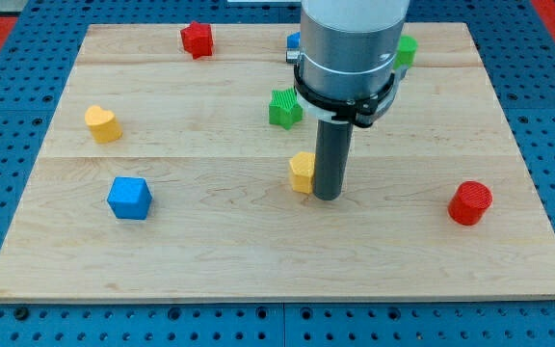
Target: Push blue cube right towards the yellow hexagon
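Blue cube point(129, 198) sits at about 8 o'clock on the counter point(258, 260), well apart from everything else. Yellow hexagon point(303, 172) near centre, well to the cube's 3 o'clock. My tip point(327, 197) is down on the counter, touching or just beside the hexagon's 3 o'clock side, far from the cube. No fingers on this rig, just the rod, so nothing is grasped.

Others:
- yellow block point(103, 123), rounded, at 10 o'clock
- red block point(198, 39) at 11 o'clock
- green block point(284, 107) just above centre
- red cylinder point(470, 202) at 4 o'clock
- second blue block point(294, 41) and second green block point(408, 49) at the 12 o'clock edge, mostly hidden by the arm.
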Controlling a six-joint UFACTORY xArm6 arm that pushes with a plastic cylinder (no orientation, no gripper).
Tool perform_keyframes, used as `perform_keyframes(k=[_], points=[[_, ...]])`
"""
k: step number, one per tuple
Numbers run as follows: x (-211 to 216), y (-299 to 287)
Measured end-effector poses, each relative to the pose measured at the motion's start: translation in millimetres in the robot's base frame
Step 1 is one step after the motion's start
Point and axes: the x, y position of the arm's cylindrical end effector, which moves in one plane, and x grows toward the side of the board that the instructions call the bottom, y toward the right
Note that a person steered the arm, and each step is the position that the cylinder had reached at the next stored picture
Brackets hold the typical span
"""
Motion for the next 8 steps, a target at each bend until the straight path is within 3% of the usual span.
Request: perform_keyframes(k=[3, 4, 7, 8], points=[[-25.6, -32.3], [13.8, -38.2], [83.7, -219.7], [46.9, -269.0]])
